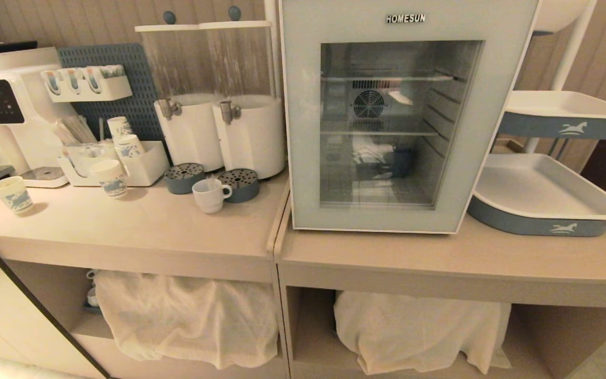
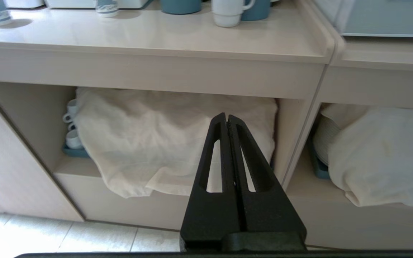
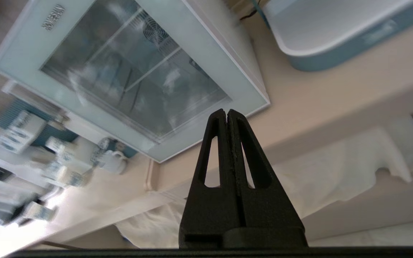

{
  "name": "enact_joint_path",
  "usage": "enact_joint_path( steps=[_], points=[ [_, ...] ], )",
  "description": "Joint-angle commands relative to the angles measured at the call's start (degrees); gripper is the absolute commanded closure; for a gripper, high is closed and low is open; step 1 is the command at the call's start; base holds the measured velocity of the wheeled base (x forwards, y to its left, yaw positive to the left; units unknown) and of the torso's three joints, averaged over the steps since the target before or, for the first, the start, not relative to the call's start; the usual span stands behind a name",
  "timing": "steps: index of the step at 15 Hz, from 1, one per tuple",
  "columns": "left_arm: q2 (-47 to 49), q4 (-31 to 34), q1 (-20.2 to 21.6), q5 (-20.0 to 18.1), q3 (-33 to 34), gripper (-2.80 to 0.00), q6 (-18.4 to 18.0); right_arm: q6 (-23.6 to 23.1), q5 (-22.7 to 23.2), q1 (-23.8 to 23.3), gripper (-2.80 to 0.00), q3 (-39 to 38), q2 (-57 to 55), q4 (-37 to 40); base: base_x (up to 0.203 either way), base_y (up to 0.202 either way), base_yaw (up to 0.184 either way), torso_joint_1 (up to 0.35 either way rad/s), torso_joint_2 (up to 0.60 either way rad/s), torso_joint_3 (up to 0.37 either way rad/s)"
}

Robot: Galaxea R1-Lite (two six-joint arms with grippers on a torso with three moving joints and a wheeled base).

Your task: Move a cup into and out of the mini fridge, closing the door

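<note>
Both my claws are pressed together, empty, touching nothing. My left gripper (image 2: 227,118) points at the cloth-covered shelf (image 2: 163,143) under the counter; my right gripper (image 3: 226,114) is moving, clear of the fridge door (image 3: 206,68). The head view shows neither arm. The door (image 1: 387,126) of the mini fridge (image 1: 403,26) is closed, wire shelves bare. The cup (image 1: 209,195) stands on the counter left of the fridge, beside the blue drip trays (image 1: 240,184).

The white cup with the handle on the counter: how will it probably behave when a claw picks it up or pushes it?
The cup looks like rigid glazed ceramic, so it is probably slippery and could chip if dropped. It is squat with a wide rim, so a push should slide it rather than tip it. The side handle may make it turn when pushed.
</note>
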State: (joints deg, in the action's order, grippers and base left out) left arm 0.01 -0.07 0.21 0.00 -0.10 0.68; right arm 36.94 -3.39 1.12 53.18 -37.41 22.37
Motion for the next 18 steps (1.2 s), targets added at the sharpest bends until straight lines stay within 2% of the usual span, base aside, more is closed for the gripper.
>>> enact_joint_path(
  steps=[1,4,6,7,9,10,15,17,18],
  points=[
    [0.1,0.0,0.0,0.0,0.0,0.00,0.0,1.1,0.1,-1.5,0.00,-3.7,11.4,1.5,0.000,0.000,0.000,0.000,0.00,0.000],
    [0.1,0.0,0.0,0.0,0.0,0.00,0.0,3.5,0.0,-2.7,0.00,-9.5,23.1,5.2,0.000,0.000,0.000,0.000,0.00,0.000],
    [0.1,0.0,0.0,0.0,0.0,0.00,0.0,2.8,0.6,-2.1,0.00,-12.2,30.5,5.2,0.000,0.000,0.000,0.000,0.00,0.000],
    [0.1,0.0,0.0,0.0,0.0,0.00,0.0,-0.2,1.7,-1.8,0.00,-14.0,33.9,3.7,0.000,0.000,0.000,0.000,0.00,0.000],
    [0.1,0.0,0.0,0.0,0.0,0.00,0.0,-11.8,3.3,-1.6,0.00,-20.1,36.6,-2.6,0.000,0.000,0.000,0.000,0.00,0.000],
    [0.1,0.0,0.0,0.0,0.0,0.00,0.0,-16.1,3.2,-1.6,0.00,-24.4,36.9,-6.7,0.000,0.000,0.000,0.000,0.00,0.000],
    [0.0,0.0,0.0,0.0,0.0,0.00,0.0,-36.6,0.3,-1.5,0.00,-51.0,37.4,-30.0,0.000,0.000,0.000,0.000,0.00,0.000],
    [0.1,0.0,0.0,0.0,0.0,0.00,0.0,-39.8,-0.9,-1.5,0.00,-54.4,37.4,-30.5,0.000,0.000,0.000,0.000,0.00,0.000],
    [0.1,0.0,0.0,0.0,0.0,0.00,-0.1,-40.3,1.7,-1.5,0.00,-53.7,37.4,-27.5,0.000,0.000,0.000,0.000,0.00,0.000]
  ],
)
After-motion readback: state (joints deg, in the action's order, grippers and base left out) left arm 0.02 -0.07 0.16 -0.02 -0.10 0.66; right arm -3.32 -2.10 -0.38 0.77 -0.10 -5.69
